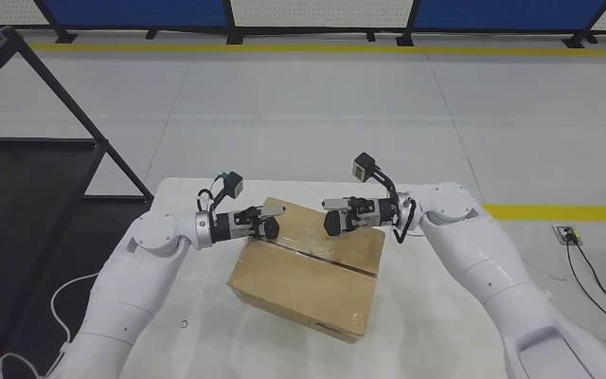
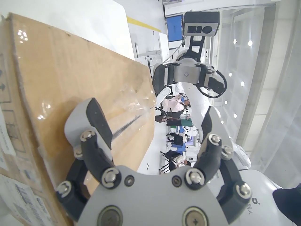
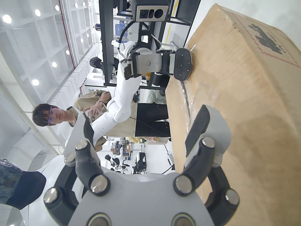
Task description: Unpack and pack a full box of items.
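A closed cardboard box [image 1: 303, 275] sits on the white table [image 1: 426, 313], with clear tape along its top seam [image 1: 312, 258]. My left gripper [image 1: 268, 227] is at the far left corner of the box top and stands open. In the left wrist view the box [image 2: 70, 71] lies under one finger of the left gripper [image 2: 154, 125], while the other finger is up in the air above the box. My right gripper [image 1: 331, 223] faces it from the far right side, also open. In the right wrist view the right gripper [image 3: 141, 130] has one finger over the box [image 3: 247, 95] near the seam.
A black metal frame [image 1: 57, 104] stands off the table's left side. Bare tabletop runs along the box's left and right sides. Each wrist view shows the other arm's gripper [image 2: 160, 78] [image 3: 182, 64] across the box's far edge.
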`<move>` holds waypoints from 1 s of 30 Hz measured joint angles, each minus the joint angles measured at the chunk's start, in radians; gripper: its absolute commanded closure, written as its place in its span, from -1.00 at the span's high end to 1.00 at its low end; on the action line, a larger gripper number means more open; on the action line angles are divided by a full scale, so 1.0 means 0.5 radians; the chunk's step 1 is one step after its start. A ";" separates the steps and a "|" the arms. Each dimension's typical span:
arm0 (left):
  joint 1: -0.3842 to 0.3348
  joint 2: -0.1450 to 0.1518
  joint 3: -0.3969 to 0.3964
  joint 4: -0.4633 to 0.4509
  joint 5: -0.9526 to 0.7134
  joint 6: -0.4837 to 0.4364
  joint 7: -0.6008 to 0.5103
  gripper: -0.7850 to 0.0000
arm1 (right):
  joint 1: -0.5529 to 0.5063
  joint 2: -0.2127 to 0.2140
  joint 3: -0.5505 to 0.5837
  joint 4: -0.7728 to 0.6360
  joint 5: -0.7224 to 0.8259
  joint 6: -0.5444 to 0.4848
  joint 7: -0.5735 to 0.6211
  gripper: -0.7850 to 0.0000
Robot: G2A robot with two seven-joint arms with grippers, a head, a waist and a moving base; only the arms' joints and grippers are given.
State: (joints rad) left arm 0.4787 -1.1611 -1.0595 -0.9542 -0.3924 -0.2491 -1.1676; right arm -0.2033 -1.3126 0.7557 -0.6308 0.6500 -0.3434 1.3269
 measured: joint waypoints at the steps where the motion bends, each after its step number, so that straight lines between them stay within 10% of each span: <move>1: -0.004 0.000 -0.005 0.004 -0.004 -0.014 0.001 1.00 | -0.012 0.005 0.008 -0.018 -0.009 0.024 -0.003 1.00; 30: -0.067 -0.023 0.020 0.174 -0.185 -0.008 -0.237 1.00 | 0.113 -0.144 -0.057 0.246 -0.104 -0.123 0.176 1.00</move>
State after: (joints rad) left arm 0.4452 -1.1724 -1.0494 -0.8674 -0.4849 -0.2529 -1.2862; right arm -0.1467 -1.3845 0.7273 -0.5076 0.5982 -0.4052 1.4148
